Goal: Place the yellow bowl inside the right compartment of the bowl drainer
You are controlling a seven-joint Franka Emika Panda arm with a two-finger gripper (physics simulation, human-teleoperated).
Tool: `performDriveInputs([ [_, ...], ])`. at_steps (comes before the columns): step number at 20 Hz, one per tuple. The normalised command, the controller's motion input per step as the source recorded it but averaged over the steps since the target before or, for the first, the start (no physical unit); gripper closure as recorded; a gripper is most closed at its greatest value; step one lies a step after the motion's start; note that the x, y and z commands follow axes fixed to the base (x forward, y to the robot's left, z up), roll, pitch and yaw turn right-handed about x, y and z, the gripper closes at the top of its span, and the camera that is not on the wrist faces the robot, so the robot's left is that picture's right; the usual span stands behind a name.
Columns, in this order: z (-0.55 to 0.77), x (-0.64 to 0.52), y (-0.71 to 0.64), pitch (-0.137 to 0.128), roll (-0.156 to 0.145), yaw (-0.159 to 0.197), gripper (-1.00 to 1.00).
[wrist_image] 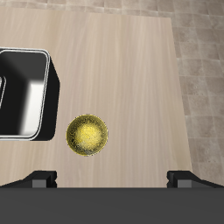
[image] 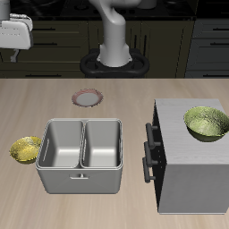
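Observation:
The small yellow bowl (image: 25, 149) sits upright on the table, close beside the bowl drainer (image: 82, 154) at the end away from the cabinet. The drainer's right compartment (image: 104, 143) is the basin nearer the cabinet, and it is empty. My gripper (image: 12, 52) hangs high above the table, farther back than the bowl. In the wrist view the yellow bowl (wrist_image: 87, 136) lies far below, between the wide-apart fingertips (wrist_image: 39, 179) of my open gripper (wrist_image: 112, 179), which holds nothing. Beside it shows the end basin of the drainer (wrist_image: 26, 92).
A grey cabinet (image: 183, 174) with black handles stands beside the drainer, with a larger green-yellow bowl (image: 206, 123) on top. A small pink-rimmed plate (image: 86, 97) lies behind the drainer. The robot base (image: 114, 61) is at the back.

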Motion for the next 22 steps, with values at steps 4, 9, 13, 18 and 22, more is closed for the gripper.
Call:
performDriveInputs([
  [4,-0.29,0.06,-0.12,0.017,0.001,-0.033,-1.0],
  [9,-0.32,0.07,-0.11,0.012,0.012,-0.021,-1.0],
  [13,-0.34,0.11,-0.07,0.008,0.015,0.002,-1.0],
  [18,-0.33,0.07,0.0,-0.005,0.008,-0.031,-1.0],
  [22,-0.26,0.04,0.02,-0.003,0.006,-0.03,-1.0],
])
